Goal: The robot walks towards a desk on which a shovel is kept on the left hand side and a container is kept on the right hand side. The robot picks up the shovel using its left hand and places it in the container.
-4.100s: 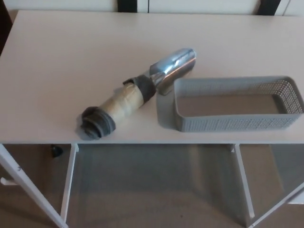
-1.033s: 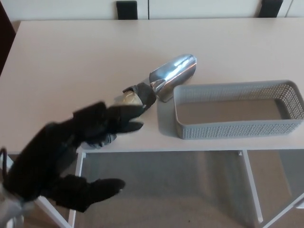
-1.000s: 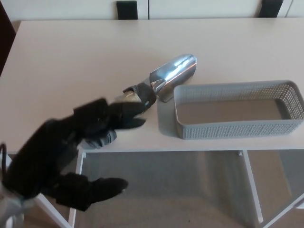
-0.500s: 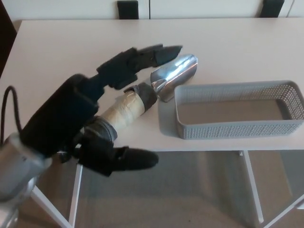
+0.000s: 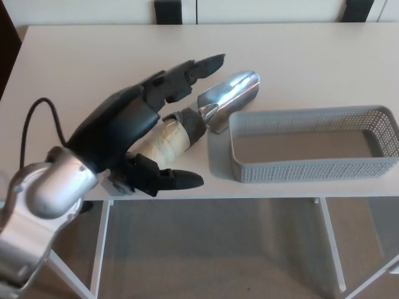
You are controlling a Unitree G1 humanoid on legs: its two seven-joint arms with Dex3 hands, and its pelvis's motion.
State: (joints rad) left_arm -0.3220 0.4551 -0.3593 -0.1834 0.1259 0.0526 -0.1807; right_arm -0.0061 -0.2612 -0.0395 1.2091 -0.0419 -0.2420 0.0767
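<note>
Fingers point(image 5: 187, 71) spread wide, the left hand point(image 5: 128, 134) is hovering above the shovel point(image 5: 187, 121), released and gripping nothing, with the thumb point(image 5: 171, 179) reaching out along the near edge of the desk point(image 5: 93, 56). The shovel is lying on the white desk at a slant, its tape-wrapped handle point(image 5: 159, 140) pointing toward the robot and its shiny metal scoop point(image 5: 227, 93) resting just beside the far left corner of the grey mesh container point(image 5: 312, 168), which is sitting empty to the right. The right hand is not showing at all. For a clean pickup, the hand is probably wanting to come down so the fingers land beyond the handle and the thumb on the near side, closing around the thick taped middle rather than the slippery scoop. That wrapping is looking grippy, so a firm squeeze there should be holding. Watch the scoop, though: sitting so close to the container wall, it could be nudging the container if the handle swings during the lift.
</note>
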